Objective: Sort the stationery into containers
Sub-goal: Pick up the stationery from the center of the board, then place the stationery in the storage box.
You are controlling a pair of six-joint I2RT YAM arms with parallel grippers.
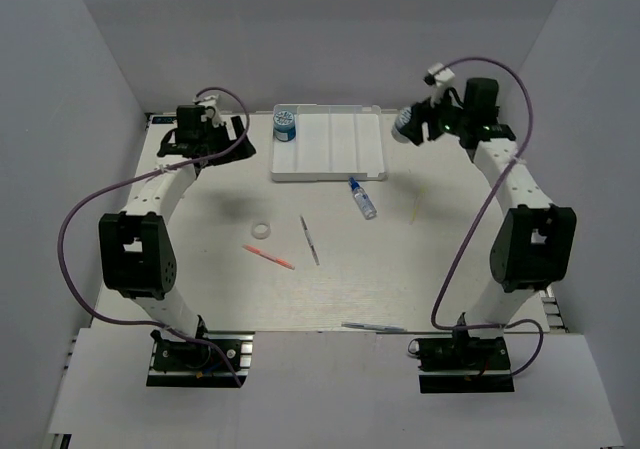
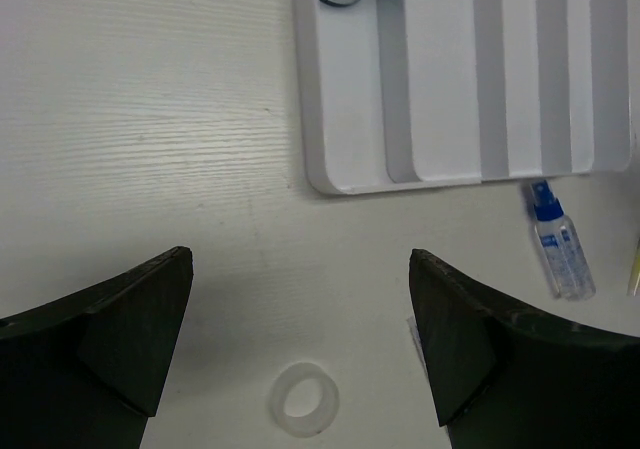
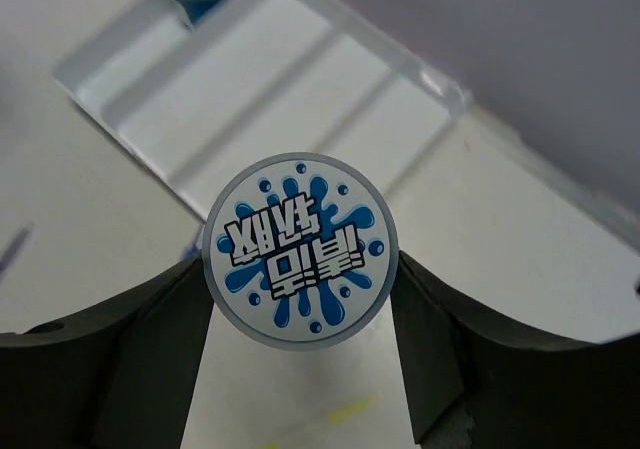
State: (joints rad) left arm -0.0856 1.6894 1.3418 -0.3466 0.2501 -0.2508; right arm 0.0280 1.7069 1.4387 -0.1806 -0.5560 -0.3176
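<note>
My right gripper (image 1: 415, 127) is shut on a round blue-and-white jar (image 3: 300, 249) and holds it in the air just right of the white four-compartment tray (image 1: 330, 149). A second patterned jar (image 1: 285, 123) sits in the tray's far-left compartment. My left gripper (image 2: 300, 329) is open and empty, left of the tray, above the table. The white tape ring (image 2: 304, 399) lies below it between the fingers. A clear blue-capped spray bottle (image 1: 363, 198), a grey pen (image 1: 310, 240), a pink pen (image 1: 268, 258) and a yellow-green pen (image 1: 417, 205) lie on the table.
Another thin pen (image 1: 373, 326) lies at the table's near edge between the arm bases. Grey walls close in the table on the left, right and back. The tray's three right compartments (image 2: 520, 69) hold nothing.
</note>
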